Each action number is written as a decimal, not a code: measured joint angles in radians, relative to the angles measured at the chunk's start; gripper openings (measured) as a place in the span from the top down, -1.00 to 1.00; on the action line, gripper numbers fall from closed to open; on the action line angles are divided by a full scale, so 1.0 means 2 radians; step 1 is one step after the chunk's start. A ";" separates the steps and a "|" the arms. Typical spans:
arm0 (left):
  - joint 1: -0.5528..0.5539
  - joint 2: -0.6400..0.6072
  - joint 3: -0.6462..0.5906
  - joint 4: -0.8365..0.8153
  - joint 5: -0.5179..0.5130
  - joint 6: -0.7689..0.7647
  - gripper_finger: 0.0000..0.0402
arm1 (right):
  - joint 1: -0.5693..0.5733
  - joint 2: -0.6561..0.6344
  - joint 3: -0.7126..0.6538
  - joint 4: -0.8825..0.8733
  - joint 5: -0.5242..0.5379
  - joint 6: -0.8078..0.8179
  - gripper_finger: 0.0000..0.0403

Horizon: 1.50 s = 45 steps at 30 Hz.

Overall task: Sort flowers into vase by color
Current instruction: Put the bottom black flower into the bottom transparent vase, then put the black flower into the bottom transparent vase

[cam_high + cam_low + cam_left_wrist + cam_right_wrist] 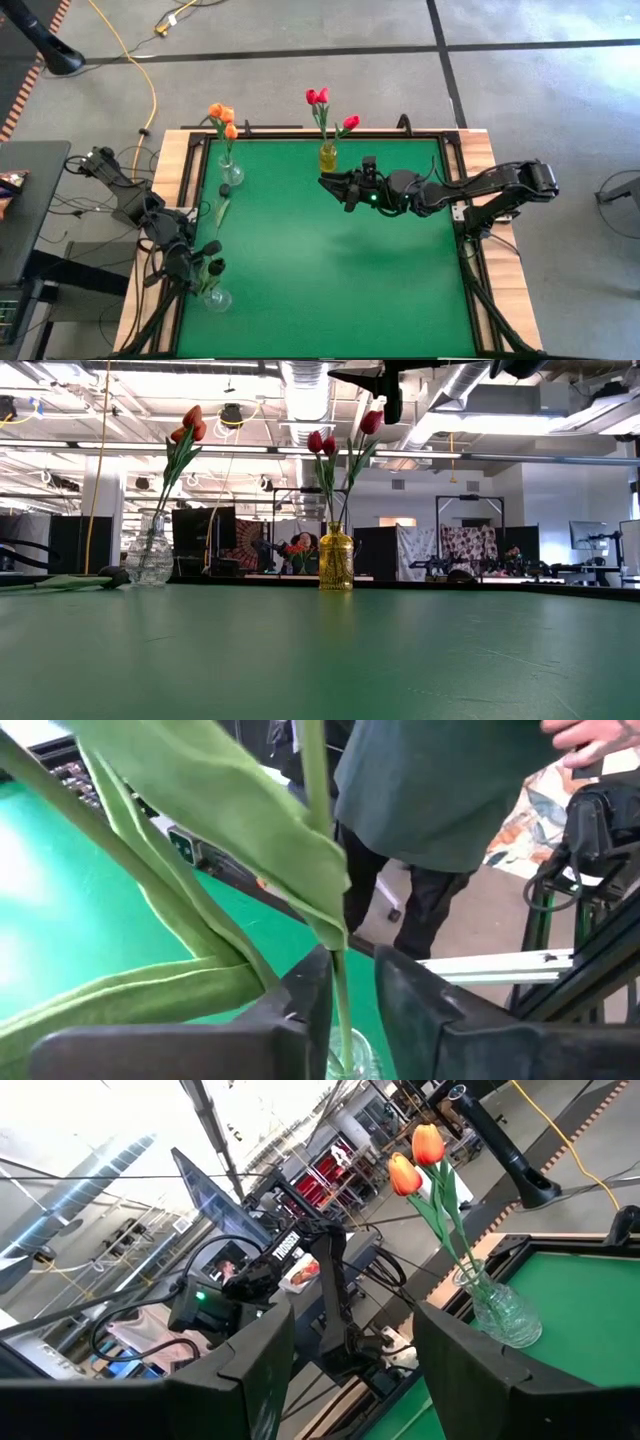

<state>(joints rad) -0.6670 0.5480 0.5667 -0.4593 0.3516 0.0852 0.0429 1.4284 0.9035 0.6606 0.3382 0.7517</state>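
Red flowers (320, 98) stand in a yellow vase (327, 156) at the far middle. Orange flowers (222, 115) stand in a clear vase (230, 176) at the far left. One dark-headed flower (222, 205) lies flat on the green table near that vase. At the near left, my left gripper (208, 270) is open around a green stem (340, 985) that runs down into a second clear vase (217, 298); its broad leaves (200, 840) fill the left wrist view. My right gripper (332, 184) hangs open and empty in the air beside the yellow vase. My left gripper has its fingers on either side of the stem's lower part (342, 1005), just above the vase's mouth (352, 1055). The stem runs close along one finger (305, 1000), with a clear gap to the other (415, 1010). I cannot tell whether it touches.
A person in a dark green top (440, 790) stands just beyond the table's edge near the left arm. Wooden borders and black rails (470, 200) frame the table. Cables (95, 190) lie off the left side. The green middle and near right (340, 290) hold nothing.
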 joint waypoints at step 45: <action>0.051 0.001 0.000 -0.052 -0.060 -0.009 0.42 | 0.001 0.000 0.000 -0.008 -0.028 -0.024 -0.14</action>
<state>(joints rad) -0.5651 0.5499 0.5667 -0.5632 0.2309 0.0677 0.0452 1.4281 0.9035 0.6445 0.2818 0.7033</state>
